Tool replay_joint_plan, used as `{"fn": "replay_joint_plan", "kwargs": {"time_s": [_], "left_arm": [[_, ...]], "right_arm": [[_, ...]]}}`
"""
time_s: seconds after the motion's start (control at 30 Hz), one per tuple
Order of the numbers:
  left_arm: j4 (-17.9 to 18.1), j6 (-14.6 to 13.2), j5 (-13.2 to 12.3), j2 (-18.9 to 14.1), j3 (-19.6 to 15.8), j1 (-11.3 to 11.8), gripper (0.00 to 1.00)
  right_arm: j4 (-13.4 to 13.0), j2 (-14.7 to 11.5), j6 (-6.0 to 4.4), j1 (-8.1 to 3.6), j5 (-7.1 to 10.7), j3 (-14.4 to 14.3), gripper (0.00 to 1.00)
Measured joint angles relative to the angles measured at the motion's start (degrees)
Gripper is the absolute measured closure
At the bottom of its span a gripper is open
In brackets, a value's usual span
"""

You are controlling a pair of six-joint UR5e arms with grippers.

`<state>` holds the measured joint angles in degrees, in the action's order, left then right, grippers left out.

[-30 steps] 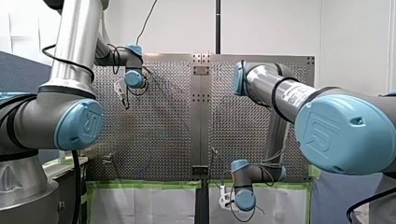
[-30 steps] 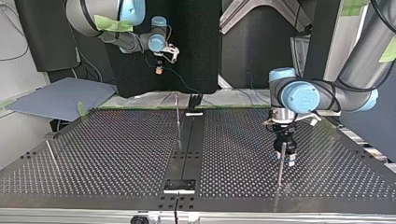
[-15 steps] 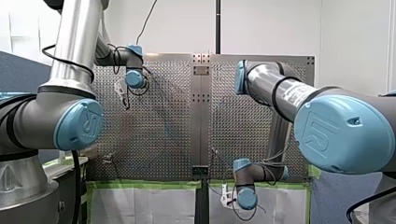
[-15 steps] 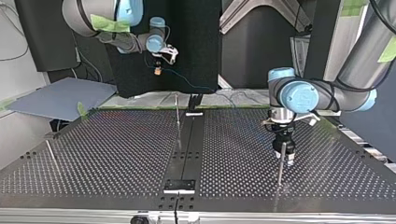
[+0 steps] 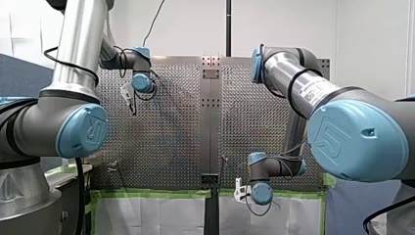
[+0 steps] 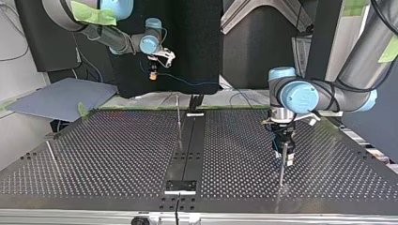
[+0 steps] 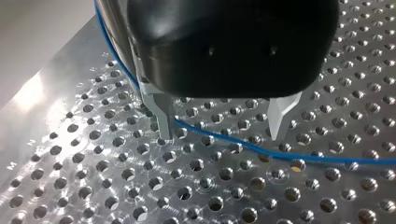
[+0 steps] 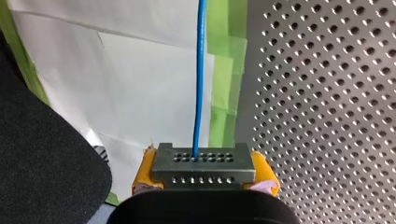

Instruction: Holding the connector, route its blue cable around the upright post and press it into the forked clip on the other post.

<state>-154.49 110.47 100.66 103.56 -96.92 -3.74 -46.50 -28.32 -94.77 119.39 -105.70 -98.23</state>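
So the right gripper (image 8: 204, 173) is clamping the connector (image 8: 204, 161) tight between its yellow pads (image 8: 144, 171). The blue cable (image 8: 198, 84) is coming out of the connector's upper row of holes and running straight ahead of the gripper. It's passing over white paper (image 8: 140, 93) and green tape (image 8: 224, 84), right beside the edge of the perforated table (image 8: 327, 93).

In the top view the right arm is holding the connector up in the air past the table's far edge, in front of a black panel (image 6: 192, 42). The cable is trailing off from it toward the view's right.

The left gripper (image 7: 222, 128) isn't gripping anything. Its metal fingers (image 7: 163, 116) are standing wide apart with their tips just above the table holes. The blue cable is passing low between them, close by one finger, and then heading out to the side.

In the top view this gripper is hanging low at the view's right, just behind a thin upright post (image 6: 281, 169) and looking like it's nearly touching it. A second post (image 6: 179, 119) is standing near the table's middle strip, well apart from both grippers. It's too small to tell whether its top is forked.
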Motion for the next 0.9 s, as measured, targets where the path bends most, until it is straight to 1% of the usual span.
{"fn": "replay_joint_plan", "kwargs": {"time_s": [0.1, 0.3, 0.47, 0.6, 0.7, 0.9], "left_arm": [[-0.2, -0.1, 0.0, 0.0, 0.0, -0.2, 0.00], [-0.4, -0.3, 0.5, 0.0, 0.0, -0.5, 0.00], [-0.6, -0.7, 1.3, 0.0, 0.0, -0.7, 0.00], [-0.7, -0.8, 1.4, 0.0, 0.0, -0.8, 0.00], [-0.8, -0.8, 1.4, 0.0, 0.0, -0.9, 0.00], [-0.9, -0.8, 1.9, 0.0, 0.0, -1.0, 0.00]], "right_arm": [[0.2, -1.4, 0.03, -0.53, 0.51, -1.1, 1.00], [-0.3, -4.4, 0.14, -1.77, 1.53, -2.7, 1.00], [-1.5, -6.6, 0.06, -3.08, 2.47, -4.3, 1.00], [-2.3, -8.4, 0.01, -4.16, 3.32, -4.9, 1.00], [-2.6, -9.8, -0.05, -4.93, 4.41, -5.0, 1.00], [-3.1, -12.9, -0.10, -6.54, 7.36, -5.1, 1.00]]}}
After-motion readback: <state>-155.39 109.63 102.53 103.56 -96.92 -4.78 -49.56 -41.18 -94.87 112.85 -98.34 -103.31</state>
